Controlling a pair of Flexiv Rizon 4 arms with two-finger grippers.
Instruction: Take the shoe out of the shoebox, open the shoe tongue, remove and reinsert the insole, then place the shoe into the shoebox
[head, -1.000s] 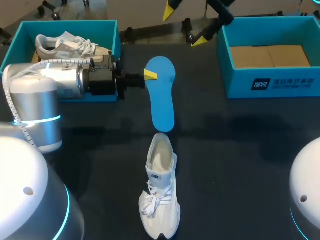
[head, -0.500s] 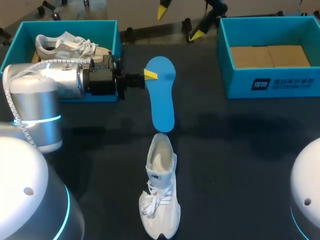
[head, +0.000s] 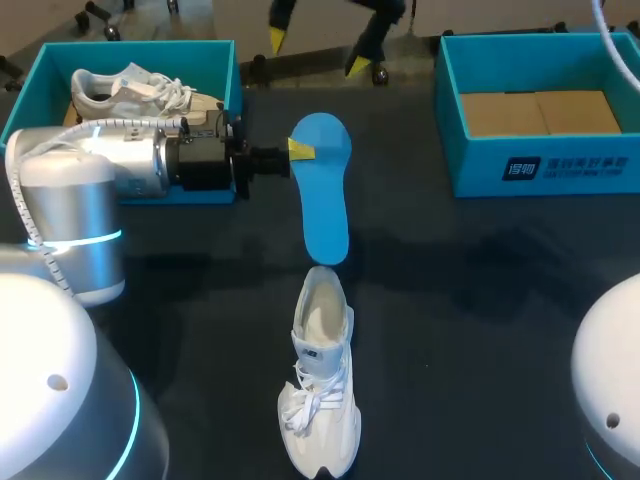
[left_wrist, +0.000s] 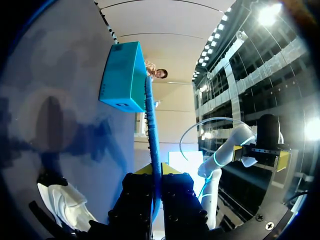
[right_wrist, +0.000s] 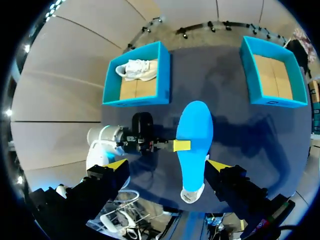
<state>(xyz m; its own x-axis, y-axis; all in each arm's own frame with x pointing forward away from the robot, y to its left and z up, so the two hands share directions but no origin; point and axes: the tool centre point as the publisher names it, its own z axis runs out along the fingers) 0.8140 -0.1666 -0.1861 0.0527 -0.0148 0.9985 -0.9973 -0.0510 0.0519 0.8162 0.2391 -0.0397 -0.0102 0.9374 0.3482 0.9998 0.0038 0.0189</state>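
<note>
**Reinsertion of the insole; both arms shown.** The left gripper (head: 299, 150) has its fingers closed narrowly on one long side of the blue insole (head: 326, 195). In the left wrist view the insole (left_wrist: 152, 135) runs edge-on between them. Whether its end nearest the shoe rests on the table (head: 480, 300) cannot be told. The white shoe (head: 321, 395) lies near the middle of the near edge, with its mouth towards the insole and its toe towards the near edge. The right gripper (head: 316, 52) hangs over the far edge with its fingers spread wide and holding nothing.

**Step in hand (judged):** the insole is out and must go back in.
- The broader end appears to point away from the shoe, so it probably needs turning end for end.
- The right fingers should pin the shoe at the heel or collar so it does not slide.
- The insole should enter at a shallow angle, with the tongue held open.

**Room:** the left shoebox (head: 222, 120), holding a second shoe (head: 130, 90), stands at the far left corner just beside the left gripper. The right shoebox (head: 545, 165) stands at the far right corner. Bare table lies between the two boxes and on both sides of the shoe.
</note>
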